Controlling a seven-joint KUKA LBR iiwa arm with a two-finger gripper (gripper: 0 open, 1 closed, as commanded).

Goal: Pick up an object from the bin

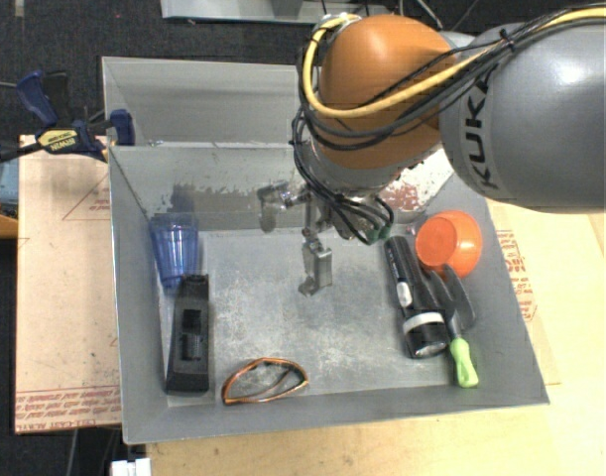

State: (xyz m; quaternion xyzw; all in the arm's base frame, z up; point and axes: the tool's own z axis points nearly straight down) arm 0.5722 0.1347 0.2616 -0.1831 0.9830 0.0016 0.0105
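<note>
**A:** Where is the tool [317, 266] hanging?

**B:** It is hovering left of the black torch [414, 296], over the bare, scuffed metal floor of the bin [283, 335]. I am failing to tell whether it is spread or pressed together.

**A:** What is worrying you?

**B:** The torch, the nearest pickable thing, is looking like a smooth, glossy cylinder. It is lying against the rounded orange cup [449, 242] at its far end. I am guessing it risks rolling or slipping under a pinch.
</note>
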